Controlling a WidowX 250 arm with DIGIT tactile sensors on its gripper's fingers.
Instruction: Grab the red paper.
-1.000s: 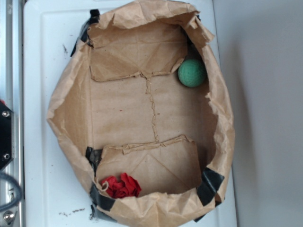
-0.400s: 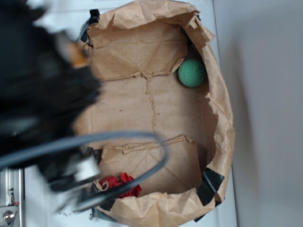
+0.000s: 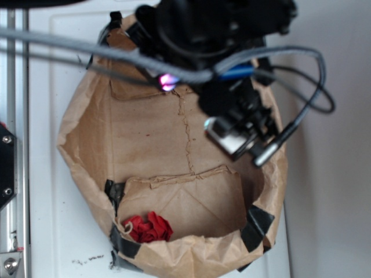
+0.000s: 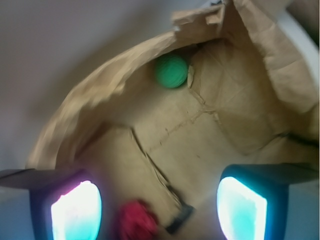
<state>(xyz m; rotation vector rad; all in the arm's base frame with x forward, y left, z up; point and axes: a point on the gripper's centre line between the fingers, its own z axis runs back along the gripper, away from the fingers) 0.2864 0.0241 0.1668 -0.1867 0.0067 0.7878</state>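
red paper (image 3: 148, 227) in bag corner, open gripper (image 4: 159, 210) well apart

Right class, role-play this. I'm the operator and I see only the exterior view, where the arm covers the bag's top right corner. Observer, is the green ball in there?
Observer: Yes. The wrist view shows the green ball in a corner of the paper bag, against its wall.
Operator: I can't read the gripper. Is it open?
Observer: Open. In the wrist view the gripper has its fingers wide apart and holds nothing.
Operator: How does the red paper line up with it?
Observer: In the wrist view the red paper lies low in the picture, between the fingers, nearer the one on the picture's left, and ungripped.
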